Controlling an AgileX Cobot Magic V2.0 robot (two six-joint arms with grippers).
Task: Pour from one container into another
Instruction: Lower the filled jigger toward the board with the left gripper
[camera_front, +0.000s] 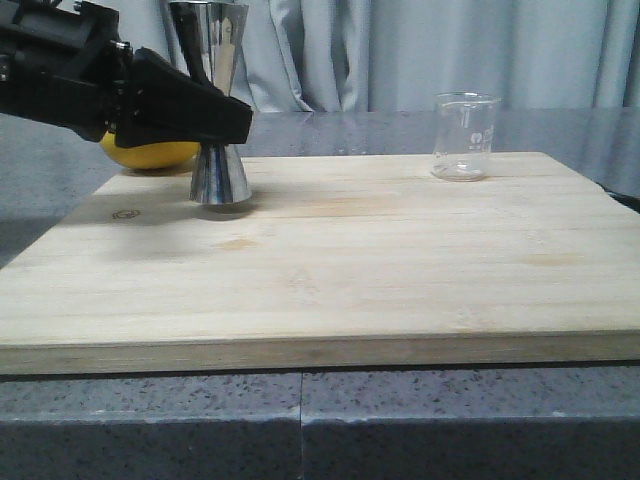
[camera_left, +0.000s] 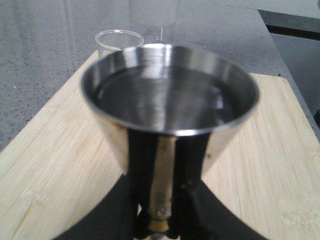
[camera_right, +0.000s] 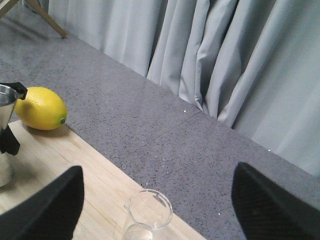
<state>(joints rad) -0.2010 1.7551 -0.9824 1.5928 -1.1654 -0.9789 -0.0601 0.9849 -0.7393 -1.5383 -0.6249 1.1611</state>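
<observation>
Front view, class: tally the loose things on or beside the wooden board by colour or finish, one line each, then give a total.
Shiny steel: 1, the jigger
Clear glass: 1, the beaker
Yellow: 1, the lemon
Total: 3

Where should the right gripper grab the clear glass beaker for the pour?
Grip the small clear glass beaker across its straight cylindrical wall, around mid-height, coming in level from the robot's right side. It stands upright on the wooden board; keep the fingers off the pouring lip. The right gripper is open, above it.
</observation>
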